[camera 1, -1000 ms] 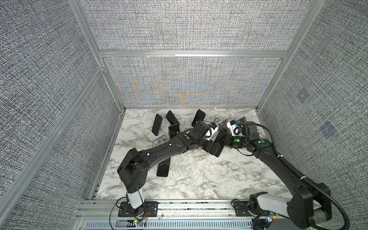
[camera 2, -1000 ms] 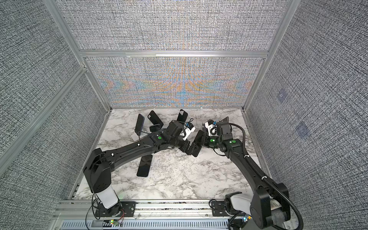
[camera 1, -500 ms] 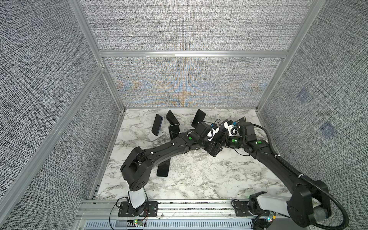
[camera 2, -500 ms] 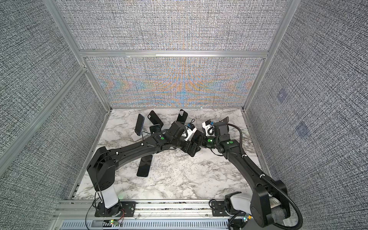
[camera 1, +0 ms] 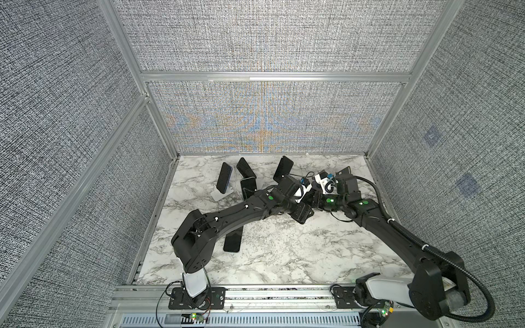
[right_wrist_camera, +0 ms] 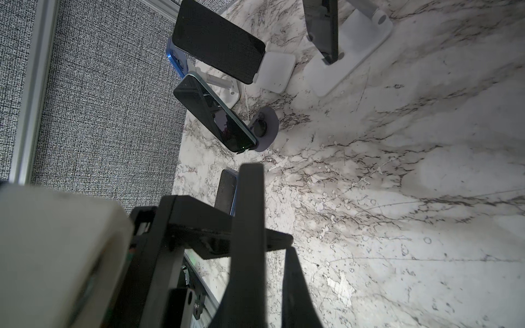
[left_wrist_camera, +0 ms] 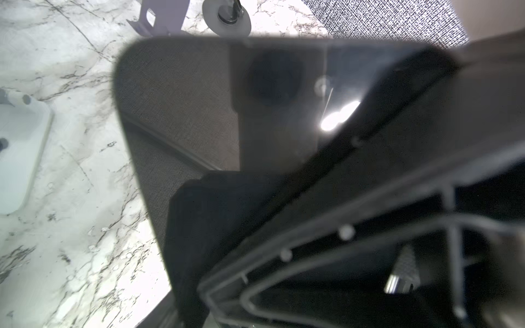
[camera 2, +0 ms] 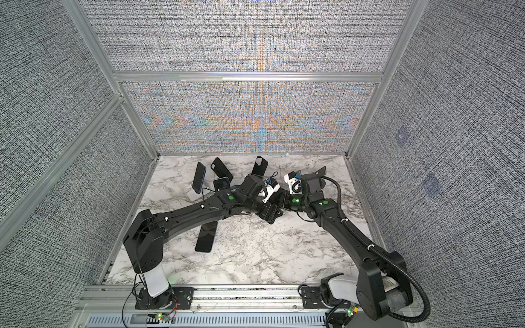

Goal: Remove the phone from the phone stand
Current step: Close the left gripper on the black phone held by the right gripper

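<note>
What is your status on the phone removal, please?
Left gripper at phone, grip unclear. Right gripper shut, alongside. Other propped phones behind, apart.

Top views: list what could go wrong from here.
1. The left arm and right arm meet wrist to wrist mid-table; either one moving could strike the other.
2. A propped phone stands right beside the left arm; a sideways lift may topple it.
3. In the left wrist view the phone fills the blurred frame, so the grip cannot be checked; it might slip.
</note>
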